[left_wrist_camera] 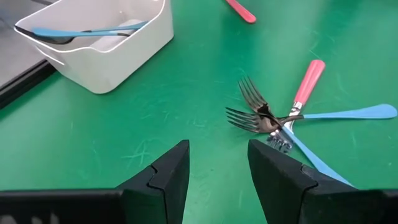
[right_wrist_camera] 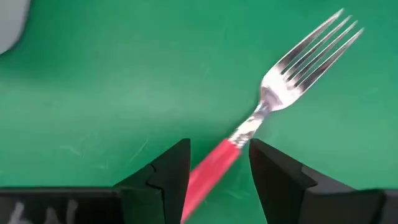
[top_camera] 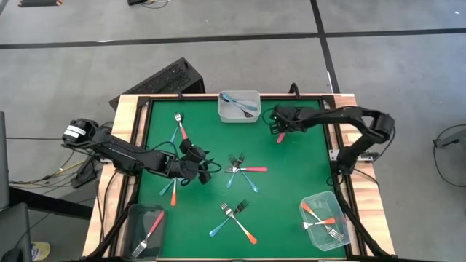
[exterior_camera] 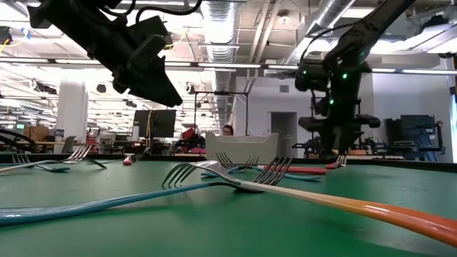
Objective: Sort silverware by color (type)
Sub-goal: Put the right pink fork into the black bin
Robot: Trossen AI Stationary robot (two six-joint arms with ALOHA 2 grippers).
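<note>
Small forks with blue, pink or orange handles lie in loose clusters on the green mat. My right gripper (top_camera: 279,132) is open near the far edge, low over a single pink-handled fork (right_wrist_camera: 283,87) that lies flat on the mat. Its fingers stand on either side of the handle (right_wrist_camera: 214,165). My left gripper (top_camera: 199,169) is open and hovers above the mat left of the centre cluster (left_wrist_camera: 273,118) of one pink and two blue forks. More clusters lie far-left (top_camera: 178,128), near-left (top_camera: 172,189) and near-centre (top_camera: 237,218).
Three containers rest on the mat. One at the far edge (top_camera: 239,106) holds blue silverware, one at the near-left corner (top_camera: 145,229) a pink fork, and one at the near-right corner (top_camera: 324,220) orange forks. A raised black frame (top_camera: 364,211) borders the mat.
</note>
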